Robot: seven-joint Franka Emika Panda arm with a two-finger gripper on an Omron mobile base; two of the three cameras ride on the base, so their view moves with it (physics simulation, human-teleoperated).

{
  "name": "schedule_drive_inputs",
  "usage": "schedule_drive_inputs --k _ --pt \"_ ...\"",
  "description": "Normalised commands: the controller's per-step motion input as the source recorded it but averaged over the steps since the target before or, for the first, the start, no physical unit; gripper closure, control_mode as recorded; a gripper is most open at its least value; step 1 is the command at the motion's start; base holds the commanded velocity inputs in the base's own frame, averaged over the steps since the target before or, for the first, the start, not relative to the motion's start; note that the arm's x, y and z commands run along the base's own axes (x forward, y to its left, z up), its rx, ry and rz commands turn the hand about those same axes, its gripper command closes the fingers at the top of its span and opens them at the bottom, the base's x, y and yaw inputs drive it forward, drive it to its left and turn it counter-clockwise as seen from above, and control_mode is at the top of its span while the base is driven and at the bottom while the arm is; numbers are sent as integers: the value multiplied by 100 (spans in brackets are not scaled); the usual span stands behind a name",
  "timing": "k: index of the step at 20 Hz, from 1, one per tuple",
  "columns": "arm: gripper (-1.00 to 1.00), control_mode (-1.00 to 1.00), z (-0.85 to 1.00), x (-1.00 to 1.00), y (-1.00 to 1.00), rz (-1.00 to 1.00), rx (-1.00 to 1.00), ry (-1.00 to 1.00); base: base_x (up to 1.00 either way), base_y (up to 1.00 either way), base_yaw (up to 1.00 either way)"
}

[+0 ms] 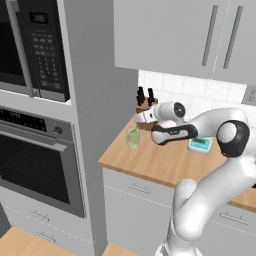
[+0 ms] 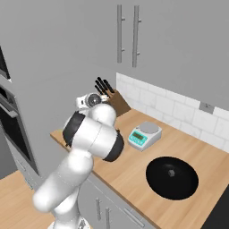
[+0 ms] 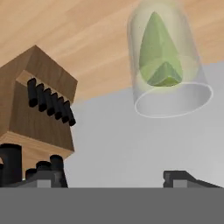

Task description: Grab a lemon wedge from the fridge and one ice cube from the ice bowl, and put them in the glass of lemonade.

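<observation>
Knife block [image 3: 39, 107] crowds in just beside the glass [image 3: 168, 65], grey wall [image 1: 95, 90] close on its far side; bare worktop [image 1: 160, 162] in front gives open passage.

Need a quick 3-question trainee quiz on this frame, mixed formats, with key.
1. True or false: the lemon wedge is already inside the glass of lemonade.
2. Multiple choice: what stands on the counter closest to the glass? A) knife block B) black round pan C) kitchen scale
3. Fill in: in the hand view, the gripper has its fingers ____ and holds nothing.

Key: 1 true; 2 A; 3 open
</observation>
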Motion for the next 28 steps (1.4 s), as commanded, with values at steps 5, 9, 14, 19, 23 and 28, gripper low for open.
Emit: schedule_drive_inputs --k 5,9,14,19,23,28 --pt "-100 -100 84 -53 13 0 0 2 0 0 0" --pt "-100 -100 64 -100 0 -2 0 12 0 0 0" --pt "-100 -100 8 -100 19 -2 -9 26 0 0 0" --pt "-100 -100 9 -100 31 0 -10 27 0 0 0" --pt "-100 -100 22 -100 0 -4 -1 25 0 0 0" --pt "-100 -100 -4 -94 0 -1 -10 20 0 0 0"
